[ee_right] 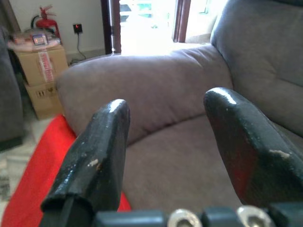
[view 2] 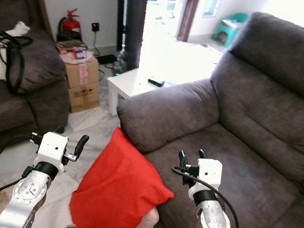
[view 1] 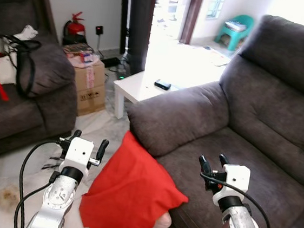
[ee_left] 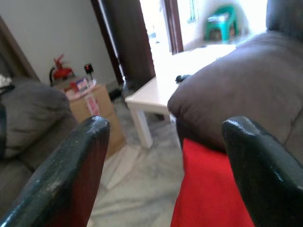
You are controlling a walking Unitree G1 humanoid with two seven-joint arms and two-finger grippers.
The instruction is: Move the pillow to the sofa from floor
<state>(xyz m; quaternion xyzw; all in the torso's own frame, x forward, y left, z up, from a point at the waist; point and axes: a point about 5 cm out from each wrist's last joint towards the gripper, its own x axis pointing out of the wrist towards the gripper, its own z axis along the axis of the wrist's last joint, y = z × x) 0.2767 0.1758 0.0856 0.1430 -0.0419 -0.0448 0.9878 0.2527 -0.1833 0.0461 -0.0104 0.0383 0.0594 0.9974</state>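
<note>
Marble floor [view 1: 3, 185] carries grey sofa [view 1: 247, 135], cardboard box [view 1: 91, 88], white bench [view 1: 138, 88]. Red pillow [view 1: 130, 193] leans against sofa front edge. Dark small object [view 1: 162, 84] lies on bench.

Home living room. Large grey fabric sofa [view 1: 260, 120] with padded armrest on one side, a second dark grey upholstered sofa [view 1: 27, 106] opposite, carrying a white bag with black straps [view 1: 7, 63]. Low white coffee table [view 1: 144, 88] between them, a small black device [view 1: 162, 84] on top. Pale marble-patterned tile floor [view 1: 3, 185]. Taped brown cardboard box [view 1: 89, 88] and red fire extinguisher [view 1: 74, 27] against the white wall. Teal plastic chair [view 1: 234, 30] beside the bright doorway.
</note>
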